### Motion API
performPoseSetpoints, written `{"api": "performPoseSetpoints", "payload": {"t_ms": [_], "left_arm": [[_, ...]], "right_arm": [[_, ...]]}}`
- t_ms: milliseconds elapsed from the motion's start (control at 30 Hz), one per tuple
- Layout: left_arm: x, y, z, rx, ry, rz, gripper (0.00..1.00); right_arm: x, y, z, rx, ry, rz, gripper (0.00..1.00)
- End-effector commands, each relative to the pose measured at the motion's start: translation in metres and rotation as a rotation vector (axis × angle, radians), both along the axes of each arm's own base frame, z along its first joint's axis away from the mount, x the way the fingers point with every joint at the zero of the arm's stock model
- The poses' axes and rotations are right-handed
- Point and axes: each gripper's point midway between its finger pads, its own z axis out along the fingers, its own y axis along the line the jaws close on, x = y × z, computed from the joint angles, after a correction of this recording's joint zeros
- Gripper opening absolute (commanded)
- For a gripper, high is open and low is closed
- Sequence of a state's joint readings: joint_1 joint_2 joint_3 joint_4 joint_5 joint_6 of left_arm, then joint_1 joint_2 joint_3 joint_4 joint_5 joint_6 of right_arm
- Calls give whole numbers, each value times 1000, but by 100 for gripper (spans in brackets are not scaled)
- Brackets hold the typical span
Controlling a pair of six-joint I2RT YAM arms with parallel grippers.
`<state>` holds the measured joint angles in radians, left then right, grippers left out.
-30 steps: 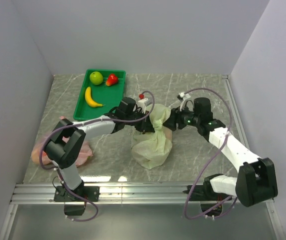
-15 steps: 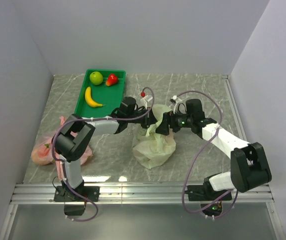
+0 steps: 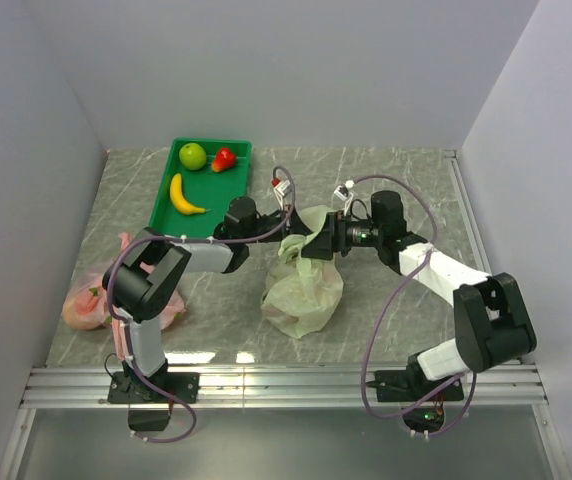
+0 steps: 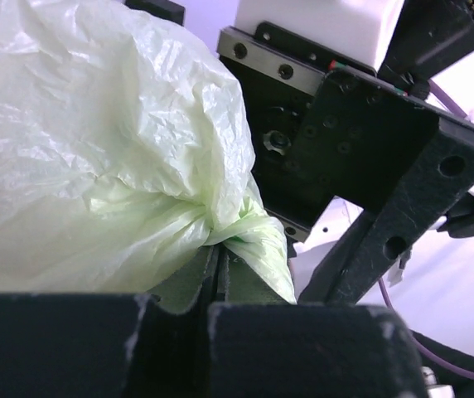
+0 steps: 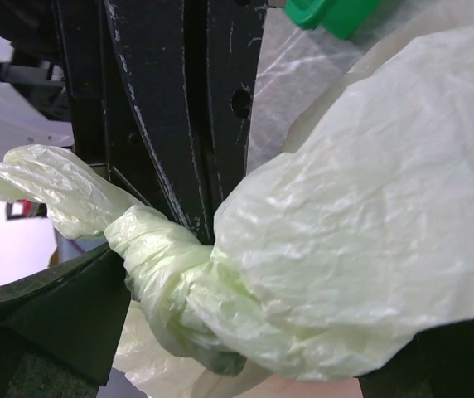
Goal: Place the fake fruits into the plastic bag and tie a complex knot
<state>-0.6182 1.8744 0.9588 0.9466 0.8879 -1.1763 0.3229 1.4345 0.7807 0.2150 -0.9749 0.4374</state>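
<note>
Bag: the plastic bag (image 3: 304, 292) sits mid-table, a slumped heap of thin, pale green, translucent film, crinkled all over
Neck: gathered and twisted into a thick, rope-like lump, raised above the heap on its far side, with a loose tail poking out beyond it
Left gripper: the left gripper (image 4: 220, 272) is clamped tight on the twisted strand, green film pinched in the seam between its black fingers
Right gripper: the right gripper (image 3: 312, 242) meets it from the opposite side, jaws spread wide with the twisted lump lying between them, not squeezed
Since a second ago: the right gripper has come in from the bag's right flank to the neck, its arm folding closer to the base; the left arm's elbow has risen; the bag's top has been drawn up and leftward while the heap stays put
Fruit outside the bag: a yellow banana (image 3: 186, 196), a green apple (image 3: 193, 155) and a small red fruit (image 3: 224, 158), all glossy, unmoved in the flat green tray (image 3: 162, 215) at far left
Nearby: a crumpled pink bag (image 3: 86, 305) at the left edge of the grey marble-patterned table (image 3: 406, 300); purple cables (image 3: 391, 320) looping off both arms
In the way: the two grippers crowd the neck and hide the twist from above; the bag's contents cannot be made out
</note>
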Motion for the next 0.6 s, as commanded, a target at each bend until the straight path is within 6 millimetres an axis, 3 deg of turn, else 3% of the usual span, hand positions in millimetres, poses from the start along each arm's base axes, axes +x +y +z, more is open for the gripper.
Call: {"api": "performPoseSetpoints", "payload": {"t_ms": [0, 33, 167, 200, 300, 467, 567], "left_arm": [[-29, 4, 32, -82, -72, -89, 1], [-27, 7, 29, -74, -68, -79, 0], [-24, 16, 23, -54, -70, -67, 0], [-24, 17, 23, -49, -74, -72, 1], [-25, 19, 21, -37, -83, -87, 1], [-28, 20, 17, -30, -86, -103, 0], [-26, 19, 14, -16, -88, -103, 1]], "right_arm": [[13, 10, 16, 30, -56, 37, 98], [16, 10, 21, 18, -93, 49, 98], [12, -27, 10, -87, -60, 7, 99], [12, -34, 14, -113, -115, 15, 99], [0, -53, 12, -168, -90, 4, 100], [-14, -61, 16, -206, -79, -18, 97], [-16, -64, 16, -225, -68, -28, 87]]}}
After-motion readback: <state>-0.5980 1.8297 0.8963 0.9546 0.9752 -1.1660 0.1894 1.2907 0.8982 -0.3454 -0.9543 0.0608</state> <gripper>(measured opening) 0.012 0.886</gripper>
